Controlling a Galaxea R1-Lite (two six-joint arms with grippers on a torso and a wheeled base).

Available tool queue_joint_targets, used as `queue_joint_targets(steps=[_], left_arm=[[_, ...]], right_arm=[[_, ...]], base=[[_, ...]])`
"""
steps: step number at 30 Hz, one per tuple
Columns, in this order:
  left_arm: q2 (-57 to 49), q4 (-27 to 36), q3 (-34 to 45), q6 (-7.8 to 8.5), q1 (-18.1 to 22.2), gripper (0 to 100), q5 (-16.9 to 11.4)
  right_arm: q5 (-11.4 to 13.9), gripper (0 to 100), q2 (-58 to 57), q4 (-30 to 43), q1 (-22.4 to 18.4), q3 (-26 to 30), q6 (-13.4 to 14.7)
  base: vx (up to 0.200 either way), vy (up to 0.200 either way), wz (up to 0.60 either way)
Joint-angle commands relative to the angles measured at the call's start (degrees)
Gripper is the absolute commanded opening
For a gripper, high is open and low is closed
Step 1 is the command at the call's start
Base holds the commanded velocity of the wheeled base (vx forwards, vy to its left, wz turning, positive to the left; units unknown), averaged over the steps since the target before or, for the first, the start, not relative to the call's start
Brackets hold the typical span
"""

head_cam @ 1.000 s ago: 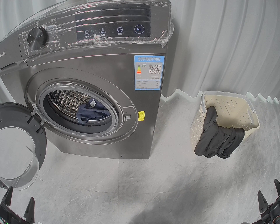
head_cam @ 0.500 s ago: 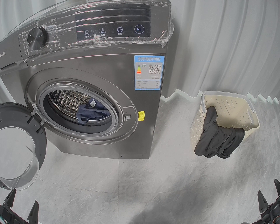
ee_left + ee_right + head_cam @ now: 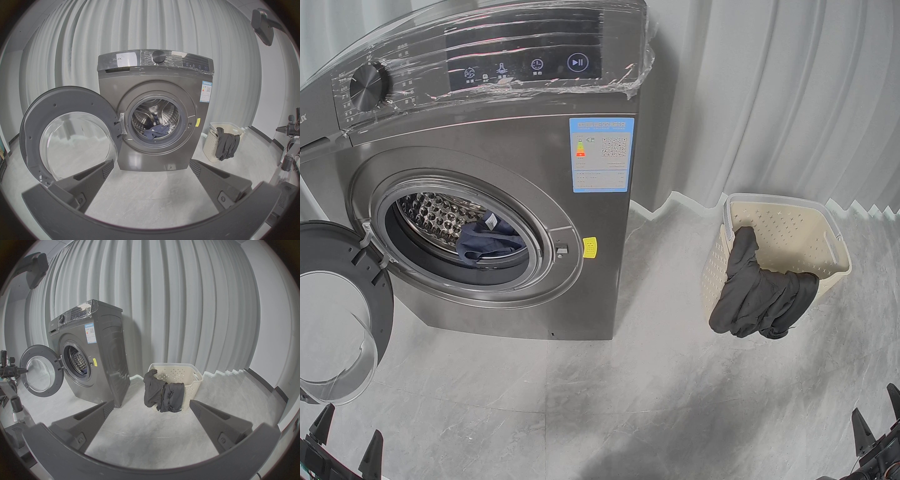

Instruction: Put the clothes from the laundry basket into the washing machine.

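The left end effector [image 3: 349,431] hangs well above the floor [image 3: 650,387] with its fingers spread wide, holding and touching nothing. Just ahead of it, slightly to its outer side, the round door [image 3: 337,250] of the washing machine [image 3: 487,134] is swung fully open, and the door's lower rim is near the fingertips. Ahead of this end effector and to its right is the open drum [image 3: 434,215]. A dark blue garment [image 3: 487,240] lies inside, at the front of the drum by the lip of the opening.

Bare floor runs from the machine's front across to the right end effector, between the two end effectors and the machine.

The laundry basket [image 3: 775,200] is well ahead of the right end effector [image 3: 875,409] and a little to its left. It stands on the floor, apart from the machine's right side, close to the curtain [image 3: 787,94]. A dark grey garment [image 3: 759,300] is draped over the basket's near rim. Part of it is inside, and most hangs down the outer wall toward the floor. The right end effector is well above the floor, its fingers apart, gripping nothing, well apart from the basket.
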Motion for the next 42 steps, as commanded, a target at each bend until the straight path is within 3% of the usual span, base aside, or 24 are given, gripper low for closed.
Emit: queue_joint_targets(steps=[1, 13, 31, 42], left_arm=[[-0.74, 0.00, 0.84, -0.03, 0.00, 100, 0.01], [-0.74, 0.00, 0.84, -0.29, 0.00, 100, 0.01], [-0.74, 0.00, 0.84, -0.47, 0.00, 100, 0.01], [-0.74, 0.00, 0.84, -0.29, 0.00, 100, 0.01]], right_arm=[[0.01, 100, -0.77, -0.01, 0.00, 0.84, -0.01], [0.01, 100, -0.77, -0.01, 0.00, 0.84, -0.01], [0.01, 100, -0.77, -0.01, 0.00, 0.84, -0.01], [0.01, 100, -0.77, -0.01, 0.09, 0.84, -0.01]], base=[[0.000, -0.200, 0.00], [0.000, -0.200, 0.00], [0.000, 0.000, 0.00], [0.000, -0.200, 0.00]])
